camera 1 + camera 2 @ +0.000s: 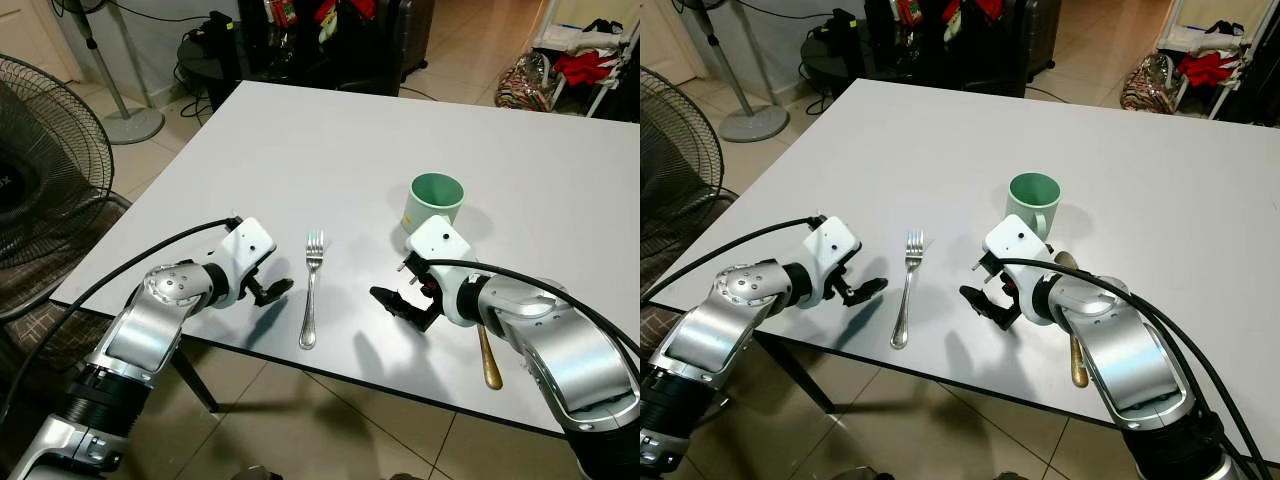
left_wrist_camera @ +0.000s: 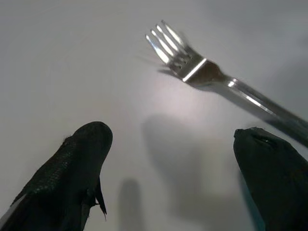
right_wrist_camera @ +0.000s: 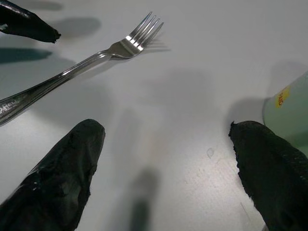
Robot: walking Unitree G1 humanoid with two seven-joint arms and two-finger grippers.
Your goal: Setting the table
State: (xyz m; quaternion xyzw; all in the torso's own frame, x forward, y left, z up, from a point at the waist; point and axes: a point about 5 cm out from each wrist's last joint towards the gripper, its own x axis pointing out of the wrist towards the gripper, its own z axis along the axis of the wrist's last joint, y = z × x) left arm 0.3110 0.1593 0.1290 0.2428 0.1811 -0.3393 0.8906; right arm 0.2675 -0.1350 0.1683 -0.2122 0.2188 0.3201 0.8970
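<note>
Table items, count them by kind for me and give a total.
Forks: 1, the fork lying between the two open grippers.
Mugs: 1, the green mug, upright.
Spoons: 1, the spoon, partly hidden by the right arm.
Total: 3 on the table.

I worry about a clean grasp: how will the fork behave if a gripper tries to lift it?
The fork looks like polished metal, so probably stiff but slippery between the black fingers. It lies flat on the smooth white table, so it may slide rather than lift. Being thin, it probably weighs little.
</note>
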